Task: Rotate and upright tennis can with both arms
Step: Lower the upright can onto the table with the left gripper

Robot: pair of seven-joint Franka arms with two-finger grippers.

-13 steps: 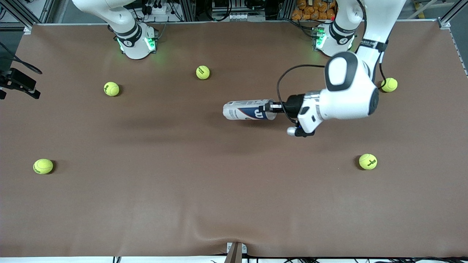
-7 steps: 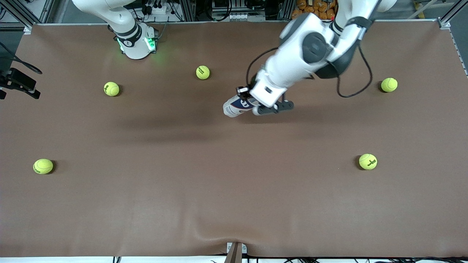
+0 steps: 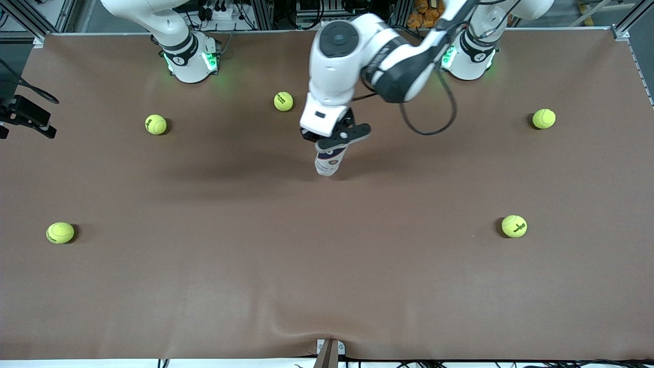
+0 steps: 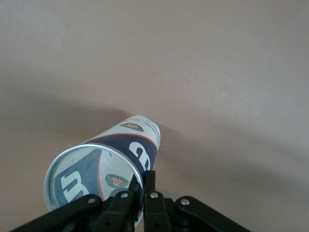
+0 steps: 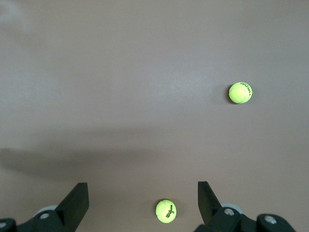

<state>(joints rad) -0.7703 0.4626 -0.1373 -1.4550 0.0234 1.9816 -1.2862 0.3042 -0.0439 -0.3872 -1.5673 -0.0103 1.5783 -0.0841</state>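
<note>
Since a second ago we see the slim white-and-navy tennis can (image 3: 329, 162) go from being held slanted in the air, long axis along the table's length, to standing nearly upright near the table's middle, its lower end on the brown mat (image 3: 255, 286) and its top tilted slightly toward the robots' bases. The left arm has kept hold of the can and turned its gripper to point down. The left gripper (image 3: 334, 140) is clamped on the rim of the can's open top; in the left wrist view its fingers (image 4: 149, 193) pinch the silvery rim of the can (image 4: 120, 154).

We read a large white "W" logo on the navy band and a small round emblem; the finer print is illegible. The yellow-green tennis balls (image 3: 283, 101) carry dark lettering that we cannot make out in the front view; the nearest ball (image 5: 166, 211) in the right wrist view reads "Wilson".

The right arm waits up high, its right gripper (image 5: 142, 200) spread wide over bare mat, holding nothing.
</note>
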